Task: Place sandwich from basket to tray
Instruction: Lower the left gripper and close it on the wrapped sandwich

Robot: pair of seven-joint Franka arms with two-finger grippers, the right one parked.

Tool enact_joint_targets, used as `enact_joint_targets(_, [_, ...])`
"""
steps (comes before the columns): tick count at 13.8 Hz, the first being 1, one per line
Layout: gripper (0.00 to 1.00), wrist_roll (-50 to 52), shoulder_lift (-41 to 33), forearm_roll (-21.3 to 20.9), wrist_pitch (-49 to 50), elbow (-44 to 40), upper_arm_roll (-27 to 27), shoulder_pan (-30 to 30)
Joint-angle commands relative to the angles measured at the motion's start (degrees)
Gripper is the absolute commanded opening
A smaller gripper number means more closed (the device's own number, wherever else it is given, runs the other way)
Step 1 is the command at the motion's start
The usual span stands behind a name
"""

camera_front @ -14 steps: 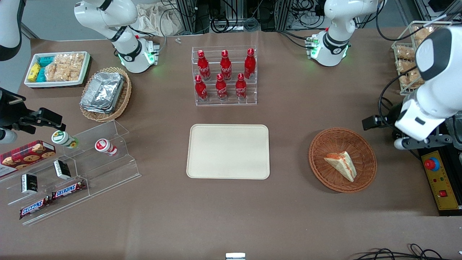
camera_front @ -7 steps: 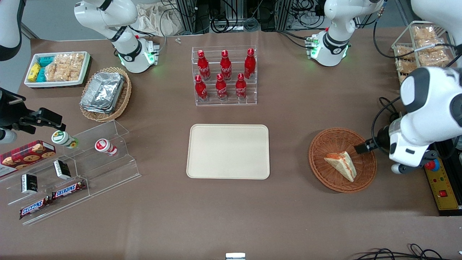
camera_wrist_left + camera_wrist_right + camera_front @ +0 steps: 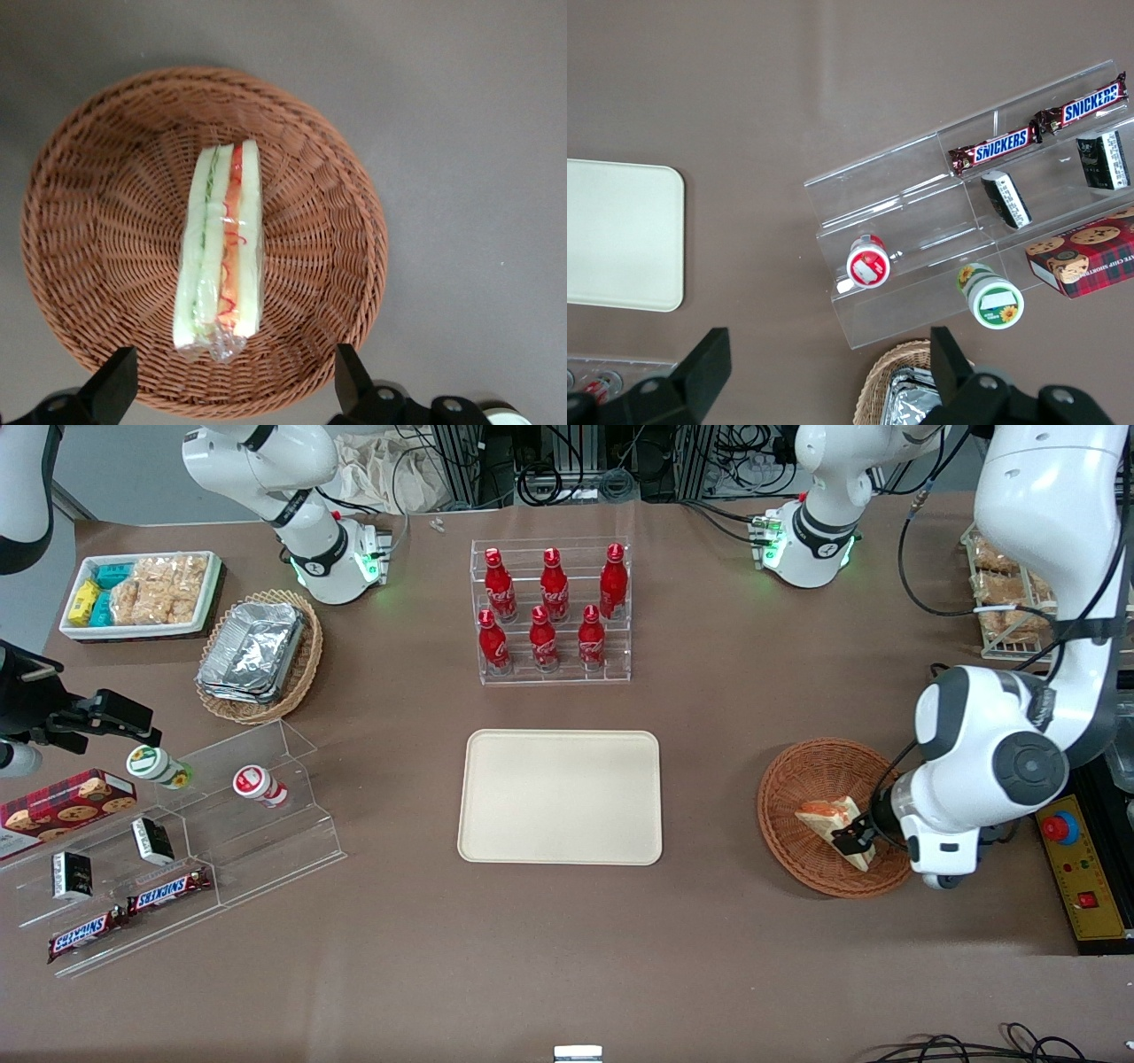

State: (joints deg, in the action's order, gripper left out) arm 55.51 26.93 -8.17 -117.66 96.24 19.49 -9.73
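The sandwich (image 3: 828, 820), a wrapped white-bread wedge with orange-red and green layers, lies in the round reddish-brown wicker basket (image 3: 797, 793) toward the working arm's end of the table. In the left wrist view the sandwich (image 3: 221, 252) sits mid-basket (image 3: 89, 221), filling edge up. My left gripper (image 3: 856, 839) hangs open just above the basket, over the sandwich's end nearer the front camera. Its gripper (image 3: 235, 376) stands wide, with black fingertips (image 3: 118, 376) on either side of the wrapper's end, touching nothing. The cream-beige tray (image 3: 560, 797) lies bare at the table's middle.
A clear rack of red bottles (image 3: 551, 611) stands farther from the front camera than the tray. A yellow control box with a red button (image 3: 1076, 864) sits beside the basket. An acrylic snack stand (image 3: 177, 841), a tan foil-container basket (image 3: 308, 671) and a white bin (image 3: 142, 593) lie toward the parked arm's end.
The left arm has swung from beside the basket to above it. Its gripper has come down over the sandwich's nearer end. The sandwich and basket have not moved.
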Motion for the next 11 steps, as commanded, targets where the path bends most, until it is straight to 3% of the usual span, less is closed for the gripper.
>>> enact_joint_targets(1, [1.0,2.59,0.4,-2.45,-0.11,-0.18,-0.07,0.32])
enact_joint_targets(11, [1.0,8.83,3.13,-5.8,-2.04,1.14,-0.15,-0.03])
